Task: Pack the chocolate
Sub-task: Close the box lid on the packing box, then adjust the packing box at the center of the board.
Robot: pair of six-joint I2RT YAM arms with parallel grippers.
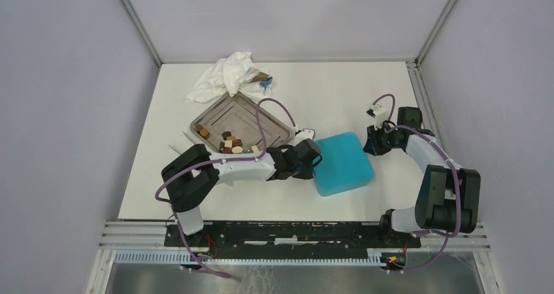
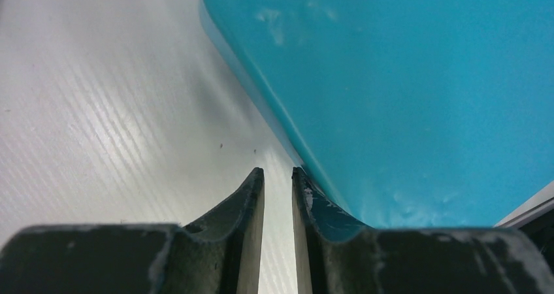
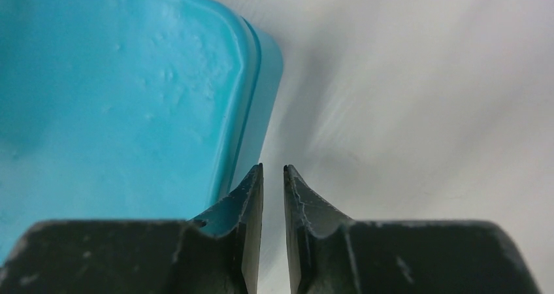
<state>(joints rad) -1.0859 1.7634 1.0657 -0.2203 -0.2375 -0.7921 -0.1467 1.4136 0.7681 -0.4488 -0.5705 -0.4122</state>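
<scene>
Blue box [image 1: 341,163], lid on, lies at table [image 1: 340,98] centre.
Left gripper [image 2: 278,176] at box left edge, fingers nearly pressed together, nothing between.
Right gripper [image 3: 273,173] just right of box, nearly closed too, empty.
Chocolates [image 1: 228,142] on tray [image 1: 274,132], left and behind box.
Cloth [image 1: 219,78] beyond tray.
Judgement: scene fits lid about to come off, or just put on; keep box steady from both sides.

Turquoise box [image 1: 342,163] — plain, faintly scuffed — beside black fingers [image 2: 251,196]; white table [image 1: 326,91]; brown and cream chocolates [image 1: 228,142] on a grey tray [image 1: 274,132].
</scene>
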